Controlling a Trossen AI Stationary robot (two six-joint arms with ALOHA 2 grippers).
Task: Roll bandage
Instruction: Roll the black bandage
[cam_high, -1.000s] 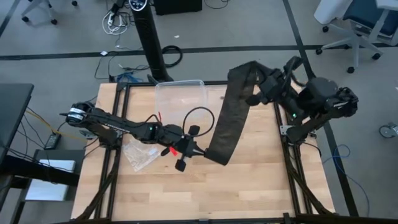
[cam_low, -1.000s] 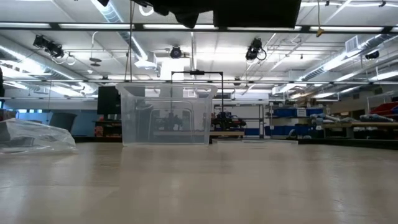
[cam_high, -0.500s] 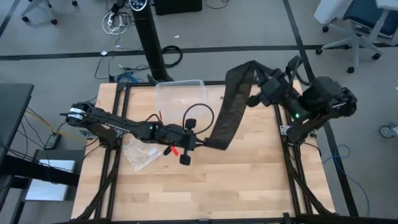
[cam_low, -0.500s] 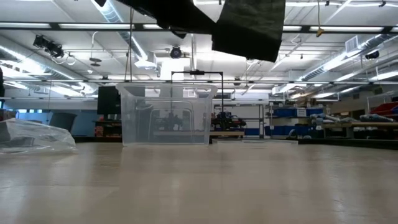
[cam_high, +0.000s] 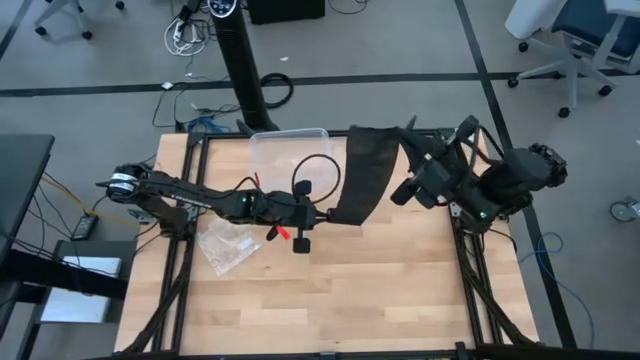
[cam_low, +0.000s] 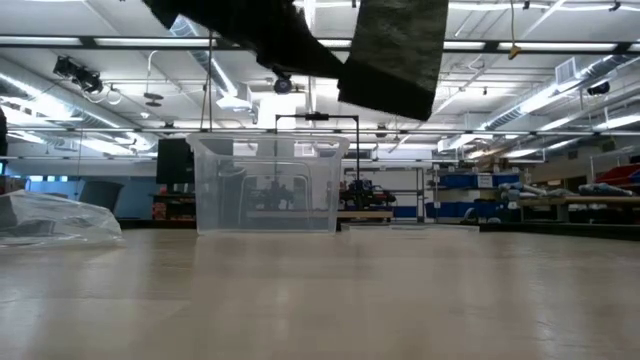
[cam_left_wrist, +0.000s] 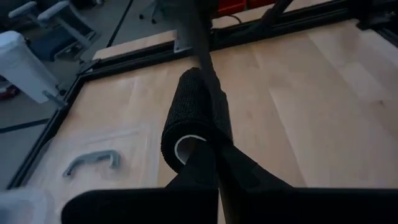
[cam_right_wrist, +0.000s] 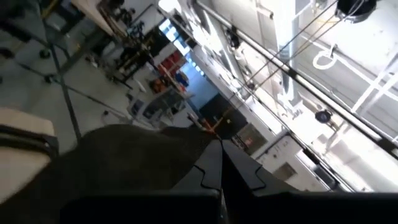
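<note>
The bandage is a black strip (cam_high: 362, 175) held up over the table between both arms. Its lower end is wound into a small roll (cam_left_wrist: 194, 115) with a pale core. My left gripper (cam_high: 318, 216) is shut at that roll, over the middle of the table. The upper end (cam_right_wrist: 124, 162) drapes over my right gripper (cam_high: 402, 146), which is shut high at the table's far right. In the low view the strip (cam_low: 392, 50) hangs clear above the tabletop. My left gripper holds the roll at its open end (cam_left_wrist: 198, 149), where the strip leaves it, fingers closed together. Whether one finger goes into the core I cannot tell. The roll points out ahead of the fingers, clear of the table. My right gripper is shut on the strip's upper end (cam_right_wrist: 186, 158). The cloth spreads over and beside the fingers and hides how many layers they have. From there the strip hangs down toward the left gripper.
A clear plastic box (cam_high: 290, 152) stands at the table's far edge, just left of the strip, and shows in the low view as box (cam_low: 265, 185). A crinkly clear bag (cam_high: 228, 246) lies near the left arm. The near half of the tabletop (cam_high: 380, 300) is bare wood.
My left gripper has moved toward the far edge and turned at the wrist, carrying the roll with it. My right gripper has swung toward the table's middle. The strip's hanging span between them is shorter than before, and it sags lower in the low view.
</note>
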